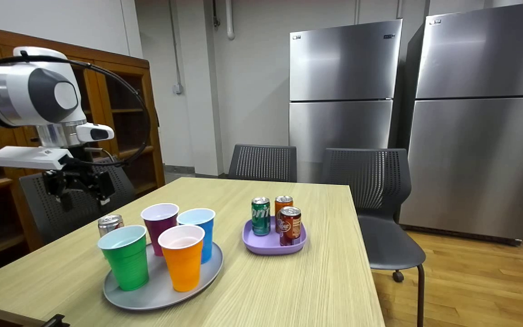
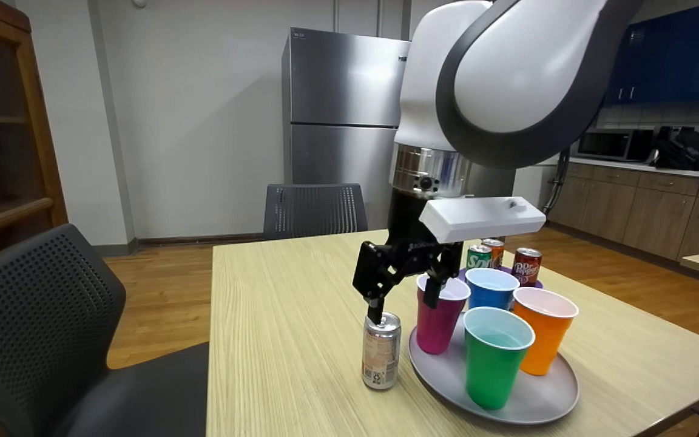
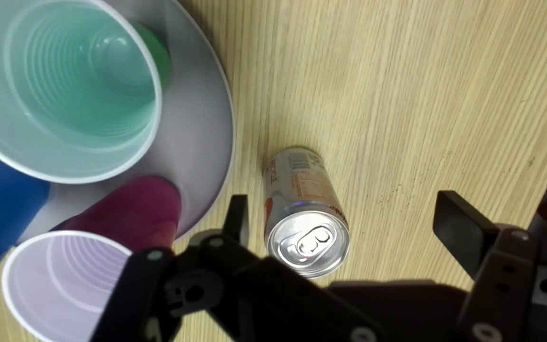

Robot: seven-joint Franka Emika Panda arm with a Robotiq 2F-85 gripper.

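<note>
My gripper (image 3: 347, 222) is open and empty, pointing down above the table. In the wrist view a silver can (image 3: 307, 242) stands upright between the fingers, nearer the left finger. In an exterior view one fingertip of the gripper (image 2: 403, 305) overlaps the top of the can (image 2: 381, 355); I cannot tell whether they touch. Beside the can is a grey plate (image 2: 531, 416) with a green cup (image 2: 495, 373), a magenta cup (image 2: 437, 321), a blue cup (image 2: 489, 297) and an orange cup (image 2: 543, 331). The magenta cup (image 3: 131, 209) is close to the left finger in the wrist view.
A purple tray (image 1: 266, 250) on the table holds a Sprite can (image 1: 260, 218), an orange can (image 1: 283, 201) and a Dr Pepper can (image 1: 290, 227). Dark chairs (image 1: 263, 162) surround the table. A wooden cabinet (image 1: 150, 127) and steel refrigerators (image 1: 343, 68) stand behind.
</note>
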